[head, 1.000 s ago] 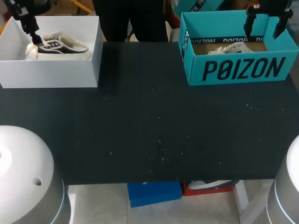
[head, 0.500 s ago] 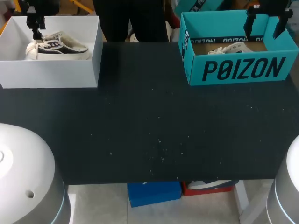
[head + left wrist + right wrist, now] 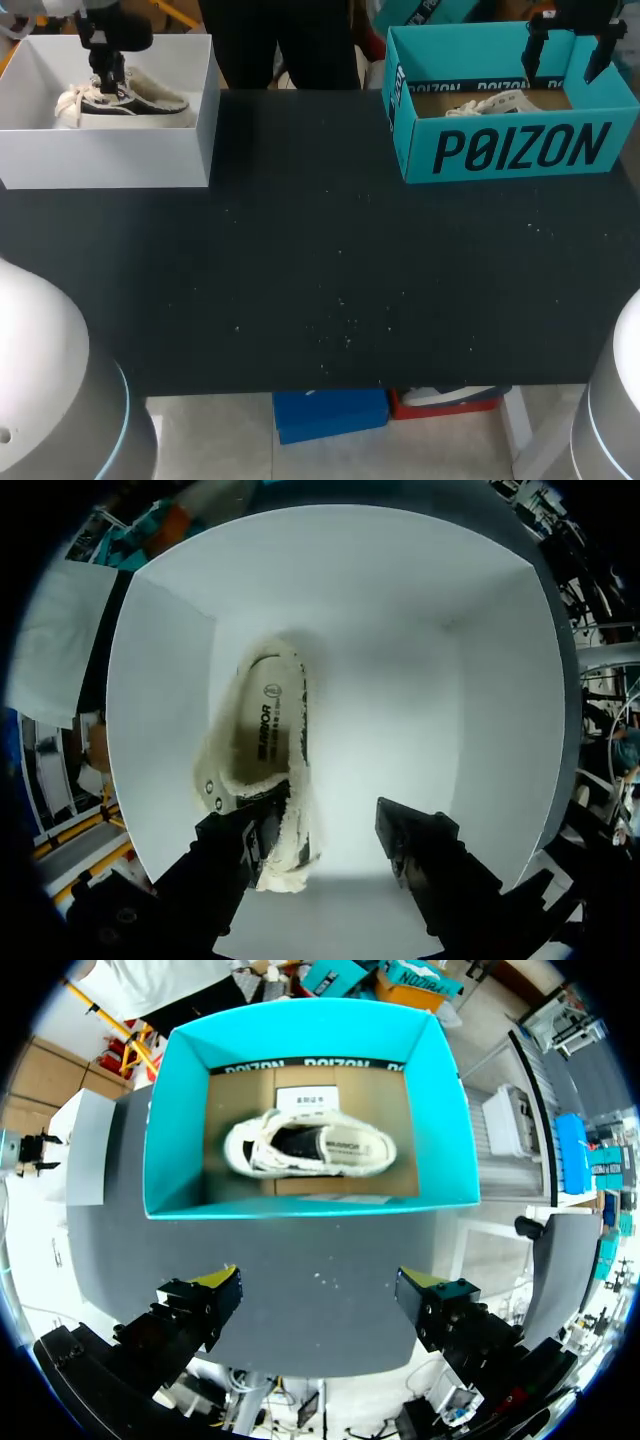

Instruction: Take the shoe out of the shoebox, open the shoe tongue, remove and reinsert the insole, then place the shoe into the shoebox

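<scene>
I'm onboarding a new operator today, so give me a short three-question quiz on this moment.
1. True or false: the shoe has already been lifted out of the white box.
2. What does the right gripper hover over? A) the white box B) the teal box C) bare table
3. Fill in: the left gripper has its fingers ____ (open/shut).
Key: 1 false; 2 B; 3 open.
</scene>
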Robot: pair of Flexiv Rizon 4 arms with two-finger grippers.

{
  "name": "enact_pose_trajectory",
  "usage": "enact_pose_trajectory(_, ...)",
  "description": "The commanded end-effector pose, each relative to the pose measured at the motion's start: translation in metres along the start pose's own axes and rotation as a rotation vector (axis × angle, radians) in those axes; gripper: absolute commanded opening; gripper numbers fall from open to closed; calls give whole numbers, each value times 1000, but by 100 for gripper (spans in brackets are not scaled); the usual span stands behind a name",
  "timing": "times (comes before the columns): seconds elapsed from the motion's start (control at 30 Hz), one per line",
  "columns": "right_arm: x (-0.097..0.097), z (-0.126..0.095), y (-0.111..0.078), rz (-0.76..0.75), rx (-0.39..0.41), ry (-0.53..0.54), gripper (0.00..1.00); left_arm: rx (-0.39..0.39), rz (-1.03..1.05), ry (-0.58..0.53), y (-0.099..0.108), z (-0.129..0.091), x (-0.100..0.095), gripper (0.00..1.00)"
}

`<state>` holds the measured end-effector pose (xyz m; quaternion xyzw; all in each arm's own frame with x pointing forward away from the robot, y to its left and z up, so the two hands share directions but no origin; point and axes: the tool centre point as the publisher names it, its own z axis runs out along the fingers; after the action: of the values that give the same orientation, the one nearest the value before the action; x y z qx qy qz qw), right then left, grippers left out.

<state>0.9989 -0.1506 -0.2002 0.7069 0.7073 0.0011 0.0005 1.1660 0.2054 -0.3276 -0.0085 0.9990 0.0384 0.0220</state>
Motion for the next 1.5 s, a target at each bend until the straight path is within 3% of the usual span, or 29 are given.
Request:
enact_pose_trajectory(0.03,0,0,0,0,0,0,100,-7,7,103,-7,24,-30,57)
enact_pose_trajectory(0.1,0,0,0,0,0,0,100,-7,9,110,-9,27,-30,44)
enact_pose_trajectory(0.4,0,0,0,0,0,0,100,-10,-3,139,-4,51,-30,42)
enact_pose_trajectory(0.7,0,0,0,0,0,0,100,-25,11,143,-6,62,-29,29)
enact_pose_trajectory(0.77,0,0,0,0,0,0,100,-27,14,145,-6,65,-28,20)
enact_pose_trajectory(1.03,0,0,0,0,0,0,100,-33,17,145,-7,75,-24,11)
enact_pose_trajectory(1.13,0,0,0,0,0,0,100,-36,18,145,-7,78,-23,0)
enact_pose_trajectory(1.3,0,0,0,0,0,0,100,-20,1,126,-4,72,-22,0)
enact_pose_trajectory(1.5,0,0,0,0,0,0,100,-4,-21,64,-1,30,-14,0)
